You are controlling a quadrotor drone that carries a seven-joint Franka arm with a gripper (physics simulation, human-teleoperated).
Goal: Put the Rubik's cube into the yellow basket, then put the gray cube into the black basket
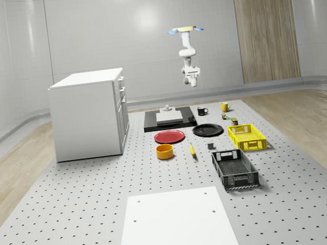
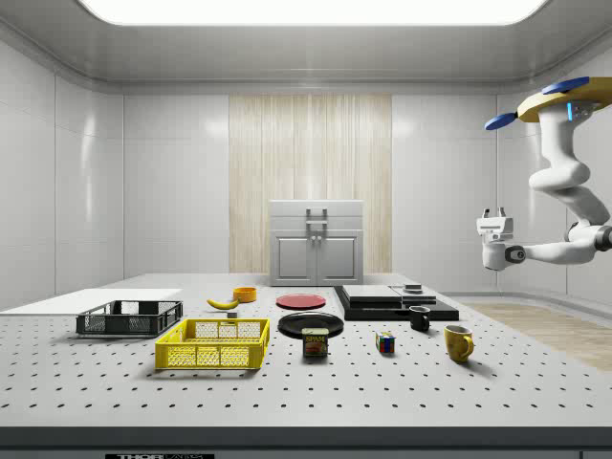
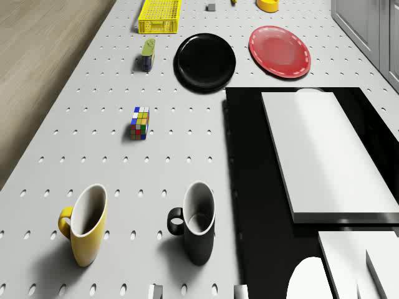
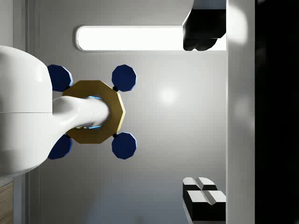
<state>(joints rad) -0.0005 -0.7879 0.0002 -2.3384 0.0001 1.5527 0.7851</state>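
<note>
Drone [image 2: 564, 98] hovering high beyond the black mug [image 3: 194, 229] at the bench's [image 1: 75, 229] far end. End effector [image 2: 492, 222] raised, carrying nothing; finger state: cannot tell. Rubik's cube [image 3: 139, 123] on bench near black mug, well apart from yellow basket [image 1: 246, 137].

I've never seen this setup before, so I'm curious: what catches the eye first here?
The drone hovers high above the table's far end, its white arm folded under it with the gripper in the air. Below, the small Rubik's cube stands alone on the perforated table, and the yellow basket and black basket sit side by side.
</note>
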